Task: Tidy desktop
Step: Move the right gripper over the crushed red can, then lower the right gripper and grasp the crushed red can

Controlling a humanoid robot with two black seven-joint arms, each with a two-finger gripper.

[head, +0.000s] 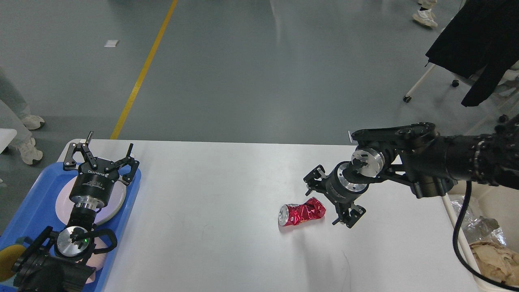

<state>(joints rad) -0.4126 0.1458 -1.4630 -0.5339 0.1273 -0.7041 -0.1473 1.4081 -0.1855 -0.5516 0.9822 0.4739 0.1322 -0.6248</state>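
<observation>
White, smooth and faintly glossy, the desktop (227,243) fills the lower view, a broad rectangle with rounded corners and a few thin scuffs near the front. One item remains on it: a crushed red drink can (302,214), lying on its side right of centre, its metallic skin creased and pinched at the waist, silver lid end facing left. The right gripper (332,200) sits just beside the can's right end, fingers spread apart and empty, one above and one below that end; contact not evident. The left gripper (101,160) hangs over the blue plastic tray (36,202) at the left edge, fingers splayed wide, holding nothing; a round pale plate (115,202) lies in the tray beneath it. At the right edge a cream plastic bin (486,194) holds crumpled foil (472,225) and brownish paper (494,259). Judgement: the tidying looks nearly complete, with waste already binned and a dish trayed; what is left is to grip the can and drop it in the bin. Its dented, thin walls should yield easily under a pinch.
</observation>
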